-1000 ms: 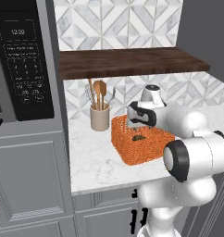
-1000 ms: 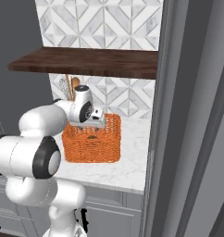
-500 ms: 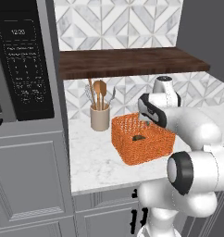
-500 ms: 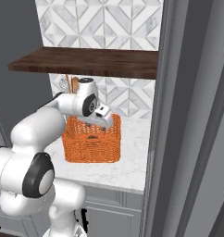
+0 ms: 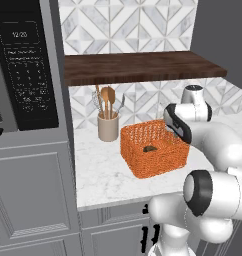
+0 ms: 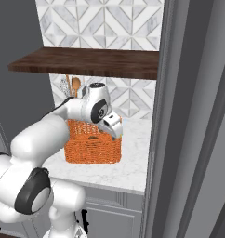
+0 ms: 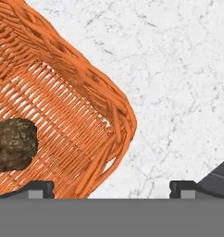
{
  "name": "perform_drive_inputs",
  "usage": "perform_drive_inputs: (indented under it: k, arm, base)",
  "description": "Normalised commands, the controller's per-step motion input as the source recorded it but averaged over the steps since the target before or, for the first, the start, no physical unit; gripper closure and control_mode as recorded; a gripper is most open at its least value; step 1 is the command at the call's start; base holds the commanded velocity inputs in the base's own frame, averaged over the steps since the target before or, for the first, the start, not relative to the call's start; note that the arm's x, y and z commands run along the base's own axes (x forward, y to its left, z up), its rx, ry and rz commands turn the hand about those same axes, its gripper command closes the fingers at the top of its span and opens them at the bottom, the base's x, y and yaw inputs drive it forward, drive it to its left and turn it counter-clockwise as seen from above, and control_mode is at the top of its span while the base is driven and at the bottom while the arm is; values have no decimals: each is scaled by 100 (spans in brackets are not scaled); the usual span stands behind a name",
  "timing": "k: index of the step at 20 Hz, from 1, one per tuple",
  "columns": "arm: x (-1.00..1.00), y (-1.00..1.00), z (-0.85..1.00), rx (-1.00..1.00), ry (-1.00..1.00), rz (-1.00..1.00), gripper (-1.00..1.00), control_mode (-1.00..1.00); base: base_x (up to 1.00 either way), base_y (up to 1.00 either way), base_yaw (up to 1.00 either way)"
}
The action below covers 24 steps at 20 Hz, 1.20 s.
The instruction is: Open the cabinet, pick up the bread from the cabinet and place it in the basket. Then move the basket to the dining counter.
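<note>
My fingers have swung off the middle of the basket to its right-hand rim since a second ago, my arm now stretched further along the marble bench; the basket and the bread have not shifted. The fingers stand spread as wide as they go, with nothing between them: one tip sits over the basket's inside wall, the other over bare marble, so they straddle its rounded corner from above. The bread lies on the basket floor, off to the side of the tip that is over the weave, apart from it. In the left base view my own forearm covers the fingers and the basket's far right edge; in the right base view my hand hides part of the near rim. The hand view cuts the basket off on two sides. The dark wood shelf of the cabinet hangs above my wrist. The utensil crock stands beyond the basket's far side, near it but apart. Open marble lies beyond the outer fingertip, running to the bench's front edge.
</note>
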Motion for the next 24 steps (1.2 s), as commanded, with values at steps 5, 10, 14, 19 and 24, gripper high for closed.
perform_drive_inputs:
  k: [5, 10, 14, 19, 24]
  arm:
    - [19, -42, -1, 11, 12, -14, -100, -100]
    - [26, -15, -10, 20, 9, -6, -100, -100]
    - [26, 14, -23, 8, 3, 0, -100, -100]
    - [9, 2, -45, 0, 0, 0, -100, -100]
    - [-12, 1, -51, 0, 0, 0, -100, -100]
  base:
    - [0, 0, 0]
    - [0, 0, 0]
    - [0, 0, 0]
    - [0, 0, 0]
    - [0, 0, 0]
